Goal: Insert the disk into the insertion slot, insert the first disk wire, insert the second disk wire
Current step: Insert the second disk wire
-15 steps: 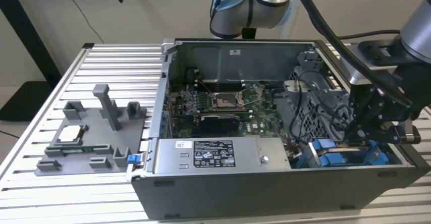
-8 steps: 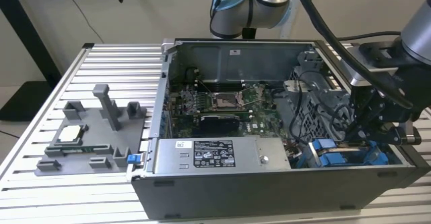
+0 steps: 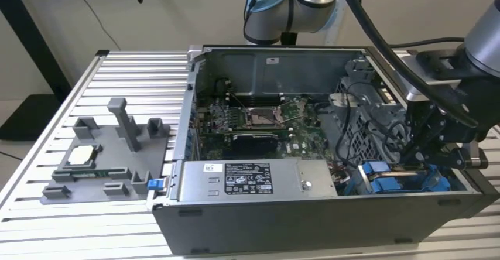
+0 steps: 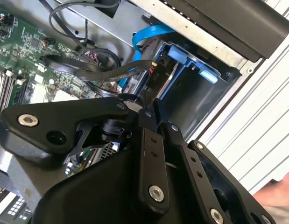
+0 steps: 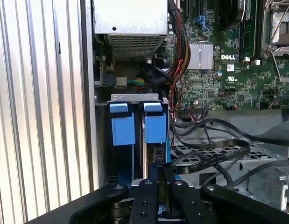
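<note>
Disk (image 5: 146, 154) sits on edge in the insertion slot (image 5: 135, 99), blue frame tabs at the mouth, in the case's corner beside the power supply (image 3: 254, 179). Treat it as stiff, dense, shock-sensitive: take the frame edges, not the label. Gripper (image 5: 160, 175) hangs right above it; jaws look nearly together, pinching something thin, what exactly you can't tell. Loose black cables (image 5: 214, 154) crowd alongside.

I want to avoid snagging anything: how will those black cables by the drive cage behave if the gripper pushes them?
The black cables lie in loose loops, so they are probably floppy and would bend aside. They look light. They cross one another beside the gripper, so one could catch.
</note>
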Tool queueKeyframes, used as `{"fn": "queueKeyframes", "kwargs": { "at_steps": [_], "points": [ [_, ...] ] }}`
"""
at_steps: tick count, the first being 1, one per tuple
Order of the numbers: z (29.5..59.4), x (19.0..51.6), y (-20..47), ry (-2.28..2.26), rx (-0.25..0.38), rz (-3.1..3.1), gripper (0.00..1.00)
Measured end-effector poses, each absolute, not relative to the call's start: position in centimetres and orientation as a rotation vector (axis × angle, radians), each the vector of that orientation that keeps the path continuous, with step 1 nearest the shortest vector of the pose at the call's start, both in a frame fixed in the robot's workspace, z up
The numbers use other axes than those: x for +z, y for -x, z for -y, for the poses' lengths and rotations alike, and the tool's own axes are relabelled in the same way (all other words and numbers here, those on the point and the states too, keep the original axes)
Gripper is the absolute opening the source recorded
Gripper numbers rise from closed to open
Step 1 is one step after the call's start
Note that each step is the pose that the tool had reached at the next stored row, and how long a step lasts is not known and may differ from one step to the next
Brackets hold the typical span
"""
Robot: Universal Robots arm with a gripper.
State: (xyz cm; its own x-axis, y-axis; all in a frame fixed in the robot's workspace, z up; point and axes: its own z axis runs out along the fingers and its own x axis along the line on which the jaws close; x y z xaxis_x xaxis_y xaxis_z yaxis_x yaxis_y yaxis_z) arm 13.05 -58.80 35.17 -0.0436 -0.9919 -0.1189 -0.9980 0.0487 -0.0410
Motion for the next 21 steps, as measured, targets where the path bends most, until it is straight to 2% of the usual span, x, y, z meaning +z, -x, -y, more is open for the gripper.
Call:
{"fn": "queueKeyframes", "kwargs": {
  "at_steps": [21],
  "points": [
    [58.53, 34.68, -13.08, 2.086, 0.071, -2.184, 0.00]
  ]
}}
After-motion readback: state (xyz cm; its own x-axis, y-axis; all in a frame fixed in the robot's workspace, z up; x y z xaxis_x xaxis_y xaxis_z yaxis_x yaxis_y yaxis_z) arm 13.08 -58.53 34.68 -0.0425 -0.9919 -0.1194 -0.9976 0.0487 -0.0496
